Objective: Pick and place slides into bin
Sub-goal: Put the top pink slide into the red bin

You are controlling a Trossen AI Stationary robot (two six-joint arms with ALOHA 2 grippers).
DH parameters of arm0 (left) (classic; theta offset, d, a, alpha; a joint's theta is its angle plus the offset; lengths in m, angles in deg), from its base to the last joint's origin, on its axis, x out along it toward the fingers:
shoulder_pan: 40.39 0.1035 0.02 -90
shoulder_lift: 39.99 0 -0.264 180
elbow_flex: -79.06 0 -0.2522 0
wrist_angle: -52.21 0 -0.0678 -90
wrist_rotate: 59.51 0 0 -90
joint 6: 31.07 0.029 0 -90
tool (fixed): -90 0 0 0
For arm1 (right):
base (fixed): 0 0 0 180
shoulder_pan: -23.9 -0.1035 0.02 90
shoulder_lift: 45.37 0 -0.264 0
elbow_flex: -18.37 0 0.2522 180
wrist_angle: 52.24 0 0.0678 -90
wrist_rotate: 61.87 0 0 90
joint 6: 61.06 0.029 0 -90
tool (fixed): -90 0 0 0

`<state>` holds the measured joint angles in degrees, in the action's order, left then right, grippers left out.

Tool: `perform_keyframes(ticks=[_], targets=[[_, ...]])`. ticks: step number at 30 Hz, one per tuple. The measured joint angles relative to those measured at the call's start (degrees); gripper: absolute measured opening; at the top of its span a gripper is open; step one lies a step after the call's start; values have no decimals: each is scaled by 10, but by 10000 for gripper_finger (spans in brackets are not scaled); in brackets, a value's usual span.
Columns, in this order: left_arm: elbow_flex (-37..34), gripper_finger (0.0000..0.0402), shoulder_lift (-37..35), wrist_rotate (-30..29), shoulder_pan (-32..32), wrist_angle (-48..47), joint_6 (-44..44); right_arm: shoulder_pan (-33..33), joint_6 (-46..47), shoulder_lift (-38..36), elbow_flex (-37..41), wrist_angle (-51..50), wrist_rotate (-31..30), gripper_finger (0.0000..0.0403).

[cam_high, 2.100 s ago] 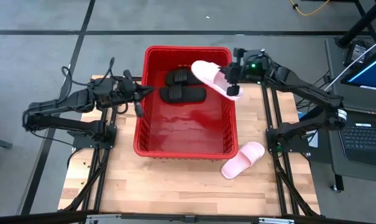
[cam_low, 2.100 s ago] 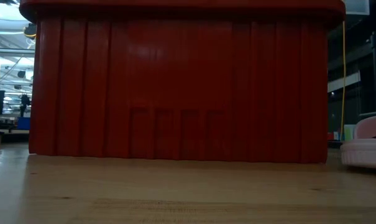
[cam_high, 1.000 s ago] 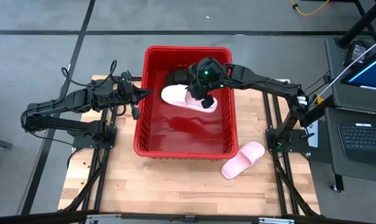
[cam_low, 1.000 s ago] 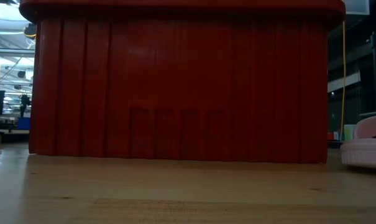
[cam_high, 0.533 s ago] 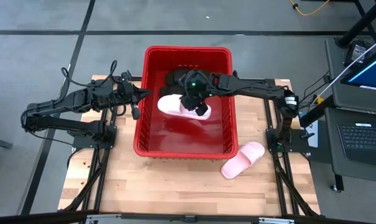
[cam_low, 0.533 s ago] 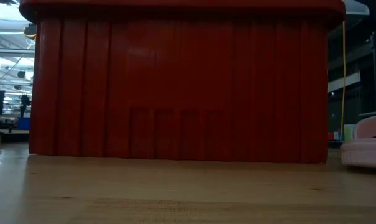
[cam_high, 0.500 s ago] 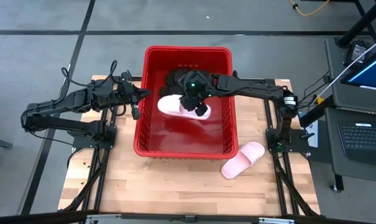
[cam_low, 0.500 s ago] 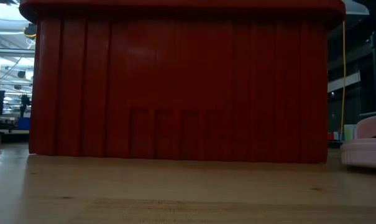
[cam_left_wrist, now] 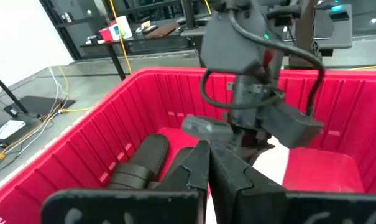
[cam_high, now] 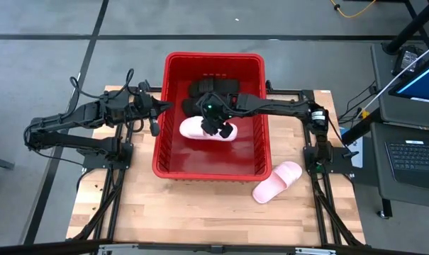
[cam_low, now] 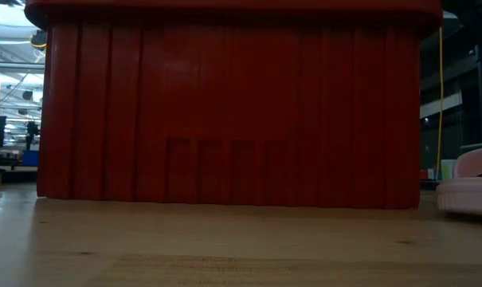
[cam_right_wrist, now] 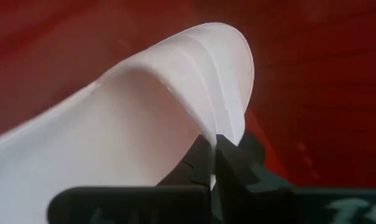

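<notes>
The right gripper [cam_high: 215,127] is down inside the red bin [cam_high: 173,152], fingers [cam_right_wrist: 203,163] pinching the strap edge of a pale pink slide [cam_high: 196,128]. That slide sits low over the bin's floor, smooth and matte, its wide strap arching up in the right wrist view; whether the sole touches the floor, I cannot tell. Behind it, against the bin's far wall, lie the two black slides [cam_high: 200,90], side by side, partly covered by the arm from above; the left wrist view shows one rounded black strap [cam_left_wrist: 141,158] clearly. The second pink slide [cam_high: 277,181] lies on the wooden tabletop [cam_high: 200,219] just outside the bin's near right corner, and the low view catches only a cut-off sliver of it at the edge. The bin's ribbed wall fills that low view and hides everything inside. The left gripper [cam_high: 160,108] waits by the bin's left rim, fingers [cam_left_wrist: 194,171] pressed together, holding nothing.
</notes>
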<state>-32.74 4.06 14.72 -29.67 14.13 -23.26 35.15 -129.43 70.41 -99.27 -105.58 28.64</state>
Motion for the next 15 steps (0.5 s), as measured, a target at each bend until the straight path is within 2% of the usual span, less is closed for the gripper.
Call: perform_keyframes(ticks=[8,15], targets=[[0,1,0,-1,0,-10,4,-6,2,-3,65,73,2,10],[0,1,0,-3,0,-16,0,-5,-58,-3,128,145,-24,10]])
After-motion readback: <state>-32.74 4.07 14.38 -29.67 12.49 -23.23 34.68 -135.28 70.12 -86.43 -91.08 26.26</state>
